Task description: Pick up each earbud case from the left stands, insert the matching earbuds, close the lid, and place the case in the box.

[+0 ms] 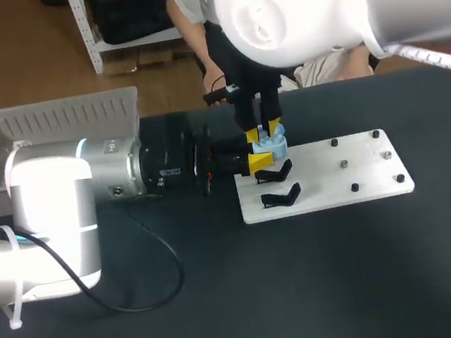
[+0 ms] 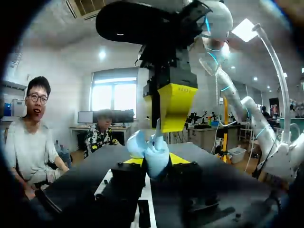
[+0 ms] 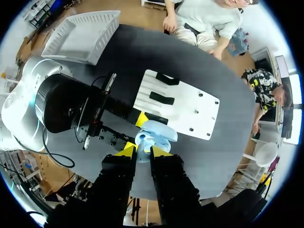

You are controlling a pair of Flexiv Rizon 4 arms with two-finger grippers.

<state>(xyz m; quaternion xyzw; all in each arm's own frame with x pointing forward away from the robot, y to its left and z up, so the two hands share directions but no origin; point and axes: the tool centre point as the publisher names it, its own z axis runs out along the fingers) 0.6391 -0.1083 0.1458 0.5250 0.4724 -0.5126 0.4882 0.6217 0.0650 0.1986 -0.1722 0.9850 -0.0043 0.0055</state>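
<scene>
left gripper [image 2: 156, 161] clamps the open pale-blue earbud case [image 3: 156, 133], right gripper [image 3: 142, 151] just above it pinching a pale earbud [image 2: 157, 127].

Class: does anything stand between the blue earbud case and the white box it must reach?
Only the left arm: it lies between the box and the earbud case in the left hand. The right hand, holding an earbud, sits just above the case.
</scene>
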